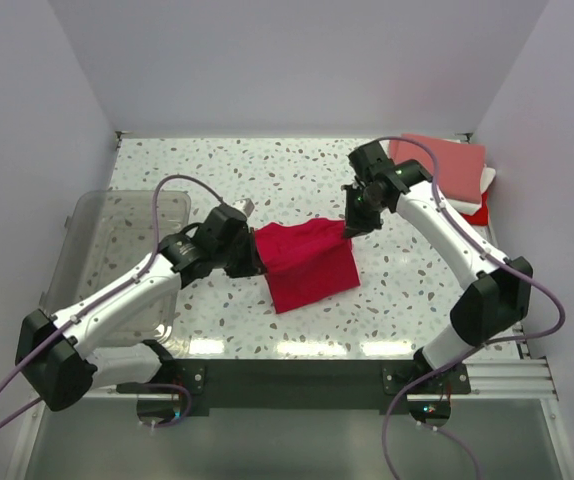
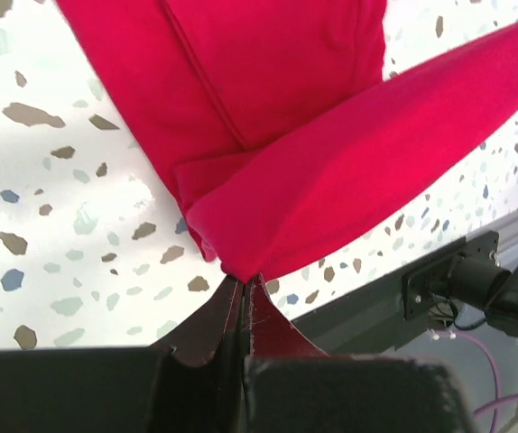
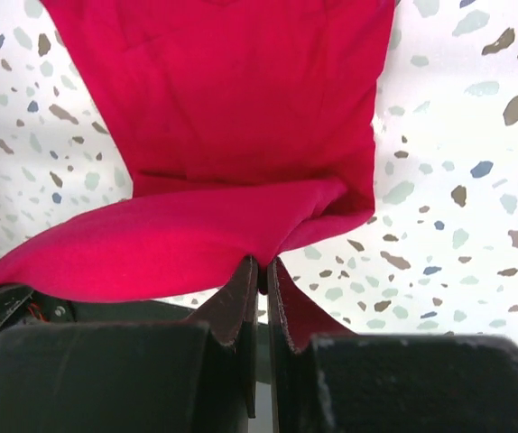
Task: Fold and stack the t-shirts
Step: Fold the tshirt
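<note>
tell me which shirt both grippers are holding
The crimson-red shirt in the middle, pinched by the left gripper and right gripper; the other shirts lie folded, stacked at the far right.

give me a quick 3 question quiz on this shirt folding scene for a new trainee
1. True or false: the left gripper and the right gripper are each shut on an edge of the red shirt.
2. Where does the stack of folded shirts lie? A) at the far right corner of the table B) at the near left corner C) under the red shirt
3. Fill in: the clear bin sits on the table's ___ side.
Key: 1 true; 2 A; 3 left.
</note>
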### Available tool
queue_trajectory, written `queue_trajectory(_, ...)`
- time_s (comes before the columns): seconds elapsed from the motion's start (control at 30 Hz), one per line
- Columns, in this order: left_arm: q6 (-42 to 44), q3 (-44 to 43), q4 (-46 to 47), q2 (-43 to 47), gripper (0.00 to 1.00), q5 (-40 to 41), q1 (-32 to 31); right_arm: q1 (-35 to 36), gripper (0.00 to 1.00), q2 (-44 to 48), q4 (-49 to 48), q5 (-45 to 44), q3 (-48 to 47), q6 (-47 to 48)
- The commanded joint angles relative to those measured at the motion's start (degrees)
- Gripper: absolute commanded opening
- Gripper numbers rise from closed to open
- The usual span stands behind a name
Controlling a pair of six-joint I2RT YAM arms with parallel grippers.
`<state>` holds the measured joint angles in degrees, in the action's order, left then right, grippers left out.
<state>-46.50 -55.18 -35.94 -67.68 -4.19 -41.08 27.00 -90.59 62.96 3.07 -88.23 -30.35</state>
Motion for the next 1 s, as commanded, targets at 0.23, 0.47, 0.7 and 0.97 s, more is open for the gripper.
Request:
queue_trajectory(0.23,3.34,-1.07,5.09,-7.20,0.00,-2.05,8.11,-2.39,0.00,-8.54,-4.51,-0.26,-6.24,3.98)
queue_trajectory(0.47,7.12,-6.95,7.55,-15.98,0.00,-3.37,11.10,-3.89,0.00,-17.32,-4.25,-0.61,-15.11,5.47)
queue_trajectory(0.7,11.43,-20.56,7.57,-32.14,0.25,1.87,19.36,-8.10,0.20,-33.73,-3.56,-1.93,-32.24,5.56)
queue_trajectory(0.97,12.22,-24.19,5.45,-29.80,1.00,5.69,19.63,-8.99,0.91,-28.70,-10.47,2.11,-28.78,7.50)
